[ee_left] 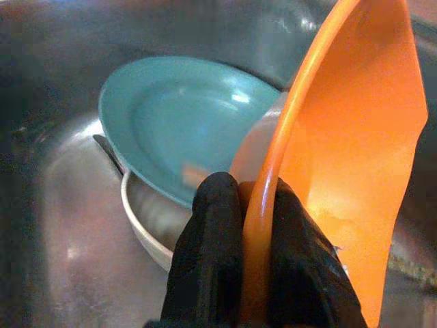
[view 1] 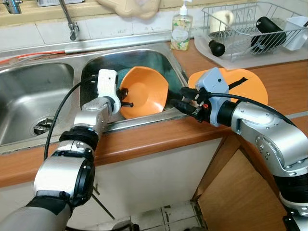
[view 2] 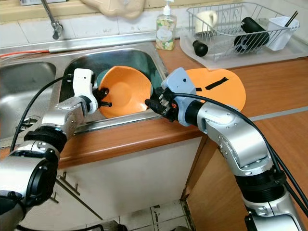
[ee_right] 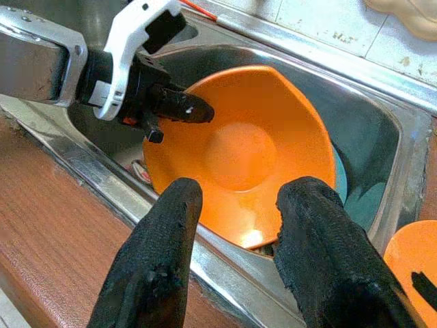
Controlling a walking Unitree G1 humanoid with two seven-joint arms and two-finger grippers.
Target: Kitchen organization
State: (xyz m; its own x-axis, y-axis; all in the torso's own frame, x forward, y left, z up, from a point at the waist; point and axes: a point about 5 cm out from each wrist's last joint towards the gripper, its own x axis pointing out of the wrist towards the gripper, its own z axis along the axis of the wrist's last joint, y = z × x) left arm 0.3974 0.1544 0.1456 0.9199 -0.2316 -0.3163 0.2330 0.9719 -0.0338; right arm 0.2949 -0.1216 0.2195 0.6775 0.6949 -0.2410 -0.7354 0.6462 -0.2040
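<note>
- While the orange bowl [view 1: 143, 92] stands tilted on edge in the rt sink basin [view 1: 166, 60], the left gripper [view 1: 123, 96] has its jaws closed on the bowl's rim at approx 9 o'clock; one finger sits on each side of the rim.
- Right gripper [view 1: 177, 103] hovers w/ jaws apart at the bowl's 3 o'clock, over the sink edge, holding nothing.
- Teal plate [ee_left: 179, 121] lies behind the bowl in the same basin, resting in a pale bowl [ee_left: 147, 222].
- Orange board [view 1: 250, 82] lies flat on the wooden desk [view 1: 288, 77], at 3 o'clock from the sink.
- Soap bottle [view 1: 181, 30] at 1–2 o'clock of the basin, by the tap wall.
- Dish rack [view 1: 250, 26] at 1–2 o'clock holds a mug [view 1: 221, 19], a black bottle [view 1: 267, 29] and a white tub [view 1: 296, 31].
</note>
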